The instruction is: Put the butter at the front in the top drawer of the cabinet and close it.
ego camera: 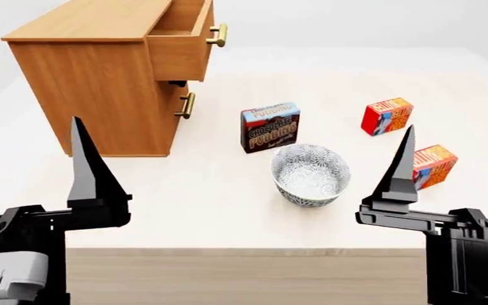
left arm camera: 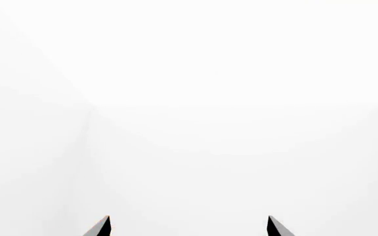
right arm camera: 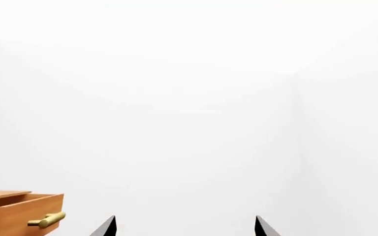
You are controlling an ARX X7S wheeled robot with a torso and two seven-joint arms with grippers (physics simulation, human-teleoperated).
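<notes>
Two red, orange and blue butter boxes lie on the pale table at the right. The butter at the front lies nearest me, just behind my right gripper's left finger; the other butter box lies farther back. The cabinet stands at the far left with its top drawer pulled out; the same drawer shows in the right wrist view. My left gripper and right gripper are both open, empty and raised at the near edge.
A chocolate pudding box stands mid-table, with a patterned bowl just in front of it. The lower drawer, with its brass handle, is shut. The table's front edge runs below the grippers. White walls fill both wrist views.
</notes>
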